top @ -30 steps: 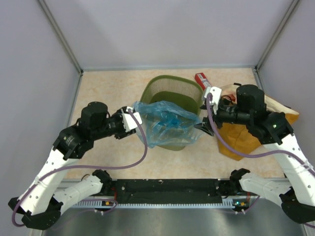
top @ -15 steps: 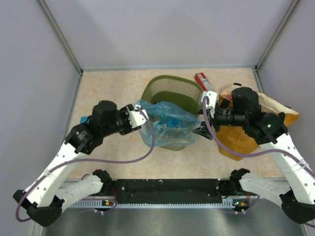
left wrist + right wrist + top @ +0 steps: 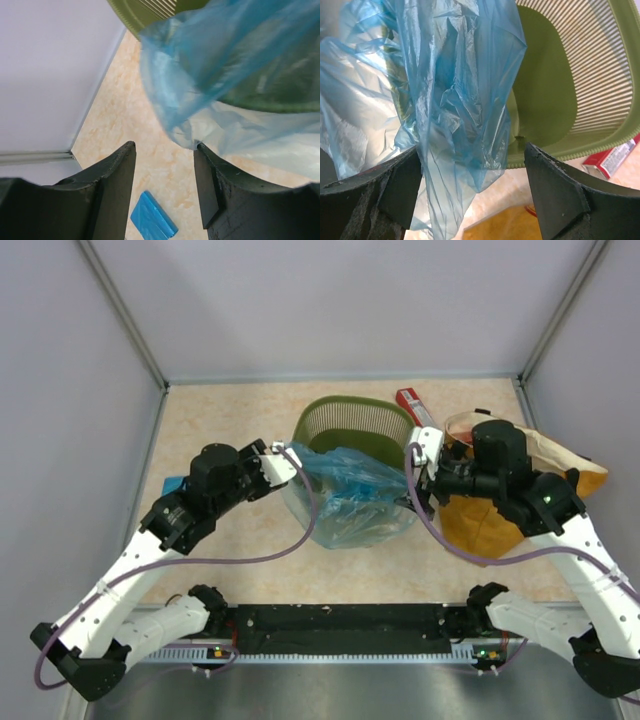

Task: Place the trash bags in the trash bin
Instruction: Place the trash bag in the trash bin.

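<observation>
The olive-green mesh trash bin [image 3: 352, 422] stands mid-table. A big crinkly light-blue trash bag [image 3: 352, 498] is draped over its near rim and down its front. My left gripper [image 3: 283, 453] is at the bag's left edge, open; in the left wrist view [image 3: 165, 146] the table and the small folded blue bag show between the jaws, and the film [image 3: 220, 75] touches the right fingertip [image 3: 201, 149]. My right gripper [image 3: 410, 485] is at the bag's right edge, open wide [image 3: 472, 149], with film [image 3: 455, 100] hanging between the jaws beside the left finger. A small folded blue bag [image 3: 152, 220] lies on the table.
A mustard-orange sack [image 3: 500, 515] sits right of the bin under my right arm. A red box [image 3: 410, 402] lies behind the bin's right corner. The folded blue square [image 3: 173, 483] lies left of my left arm. Enclosure walls stand on three sides.
My left arm swung forward and right toward the bin's left rim. The bag slid lower over the bin's front. My right gripper stayed nearly in place.
</observation>
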Motion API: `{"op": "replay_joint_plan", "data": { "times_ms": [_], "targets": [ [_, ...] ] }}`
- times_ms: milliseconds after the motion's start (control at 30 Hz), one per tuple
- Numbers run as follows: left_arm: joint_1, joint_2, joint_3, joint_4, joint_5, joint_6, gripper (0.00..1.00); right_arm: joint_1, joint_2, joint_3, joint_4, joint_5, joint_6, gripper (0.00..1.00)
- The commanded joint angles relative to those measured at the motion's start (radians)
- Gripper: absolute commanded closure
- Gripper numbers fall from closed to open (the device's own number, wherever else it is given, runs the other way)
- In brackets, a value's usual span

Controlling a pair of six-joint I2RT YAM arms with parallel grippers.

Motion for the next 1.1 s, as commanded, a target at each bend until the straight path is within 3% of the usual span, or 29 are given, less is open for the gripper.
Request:
{"op": "replay_joint_plan", "data": {
  "times_ms": [0, 633, 1067],
  "targets": [
    [-0.002, -0.01, -0.034, 0.16, -0.081, -0.021, 0.46, -0.009, -0.024, 0.006, -0.029, 0.083, -0.06, 0.19],
    [-0.002, 0.045, -0.147, 0.561, -0.296, 0.011, 0.44, -0.009, -0.059, 0.0, 0.04, 0.22, -0.155, 0.16],
    [-0.003, 0.136, -0.128, 0.763, -0.33, 0.029, 0.43, -0.009, -0.042, 0.026, 0.08, 0.324, -0.177, 0.16]
  ]
}}
